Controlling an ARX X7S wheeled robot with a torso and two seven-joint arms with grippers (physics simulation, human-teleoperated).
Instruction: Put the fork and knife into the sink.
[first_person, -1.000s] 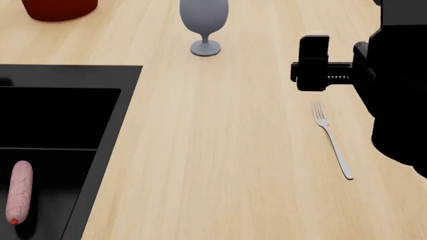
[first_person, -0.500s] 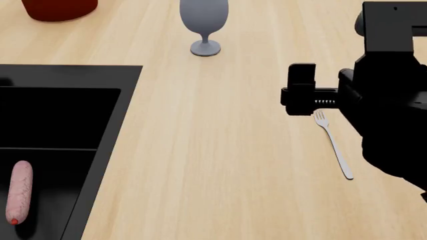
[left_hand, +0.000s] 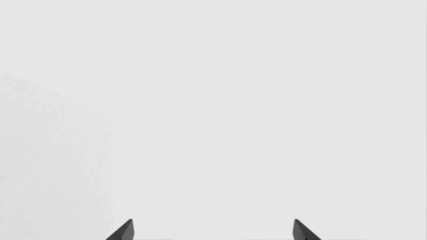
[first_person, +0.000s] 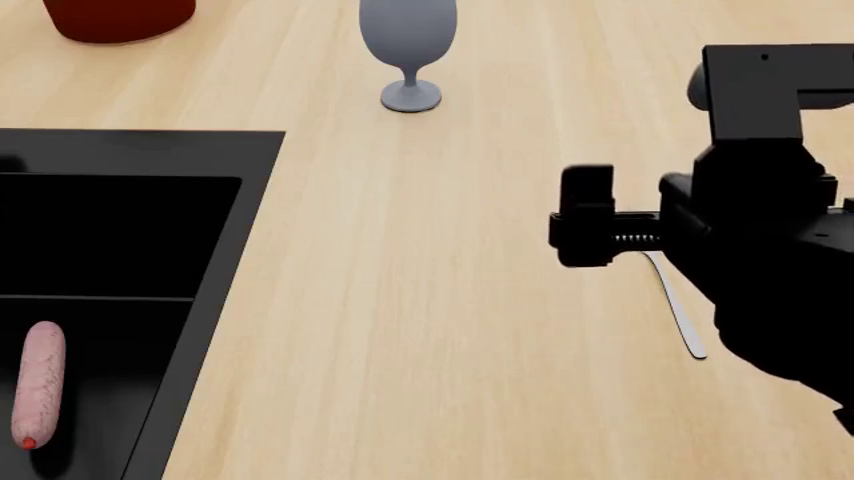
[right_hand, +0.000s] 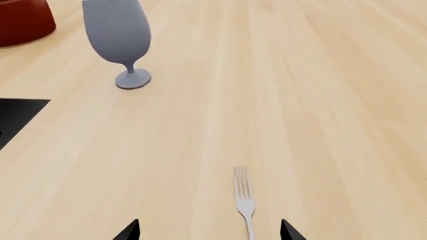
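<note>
Fork first: we see the slim silver-grey metal fork (right_hand: 244, 201) flat on the pale wooden counter (first_person: 441, 300), well apart from the black rectangular sink (first_person: 200, 290). Our right gripper (right_hand: 209, 231) hangs over it, jaws spread — handle between the 2 fingertips. A grey goblet (right_hand: 120, 40) stands beyond. Our left gripper (left_hand: 212, 231) is spread too, facing blank white.

The light is bright, soft and even. All pictures look sharp, with no blur or glare. The counter (first_person: 441, 300) has almost no shadows. The sink (first_person: 120, 250) is very dark inside. The left wrist view shows only plain pale grey.
</note>
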